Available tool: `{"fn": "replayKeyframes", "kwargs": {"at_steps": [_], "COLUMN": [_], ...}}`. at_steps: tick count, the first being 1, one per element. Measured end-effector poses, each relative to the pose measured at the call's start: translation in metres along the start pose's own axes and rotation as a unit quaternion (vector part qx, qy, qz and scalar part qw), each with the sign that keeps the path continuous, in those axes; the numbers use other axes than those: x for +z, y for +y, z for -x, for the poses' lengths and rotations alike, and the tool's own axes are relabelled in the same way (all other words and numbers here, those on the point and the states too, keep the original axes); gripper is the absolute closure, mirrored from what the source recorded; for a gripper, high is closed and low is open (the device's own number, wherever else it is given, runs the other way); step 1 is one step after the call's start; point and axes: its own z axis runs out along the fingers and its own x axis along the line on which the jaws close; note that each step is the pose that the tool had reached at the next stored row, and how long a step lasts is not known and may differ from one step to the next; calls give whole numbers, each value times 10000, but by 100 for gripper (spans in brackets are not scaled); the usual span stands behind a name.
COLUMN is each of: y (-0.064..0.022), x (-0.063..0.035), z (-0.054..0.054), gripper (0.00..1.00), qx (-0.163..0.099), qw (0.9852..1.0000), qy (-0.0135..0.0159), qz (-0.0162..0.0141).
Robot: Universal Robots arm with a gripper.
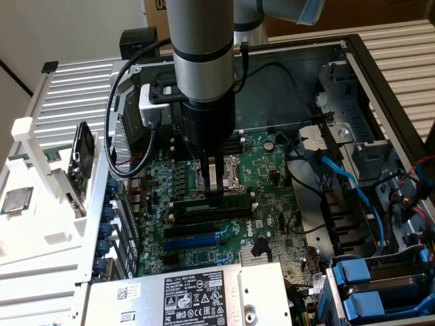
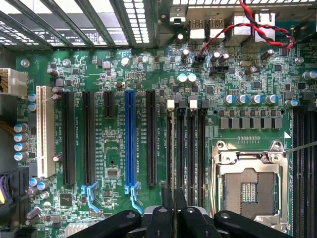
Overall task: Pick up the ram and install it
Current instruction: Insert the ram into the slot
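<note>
– White rack [image 1: 41, 224] on the exterior view's left: anything of ours on it?
– No. A square silver chip [image 1: 13, 202] lies there, and a black part [image 1: 81, 155] stands in the rack near the case wall. Neither is the job.
– The middle, then.
– The arm [image 1: 204, 61] hangs straight down over the green board [image 1: 272, 170]. Its hand [image 1: 216, 189] is clenched on the ram [image 1: 194, 206], with the fingers pinching the stick near its middle. The ram stands on edge, lengthwise along a black slot, just beside the processor socket [image 1: 236, 175].
– Seated?
– I cannot tell. In the wrist view the hand [image 2: 173, 198] lines up with the row of long black slots [image 2: 190, 148] that have white end clips [image 2: 171, 104], between the blue slot [image 2: 130, 144] and the socket [image 2: 250, 191]. Whether the clips have latched is not clear.
– Which step, would you say?
– Pick-up looks done, so I judge it's the install, right at the slot.
– What does that call for?
– Straight-down pressure with the stick kept square to the slot. With any tilt, one end would likely go in alone.
– And further right?
– Blue cables [image 1: 340, 180] and blue drive latches [image 1: 370, 285], well apart from the hand.
</note>
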Motion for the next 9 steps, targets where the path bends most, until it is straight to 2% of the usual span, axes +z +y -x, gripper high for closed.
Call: {"fn": "replayKeyframes", "kwargs": {"at_steps": [9], "y": [6], "x": [-4], "z": [1], "gripper": [87], "qx": [-1], "qw": [10000], "qy": [0], "qz": [-9]}}
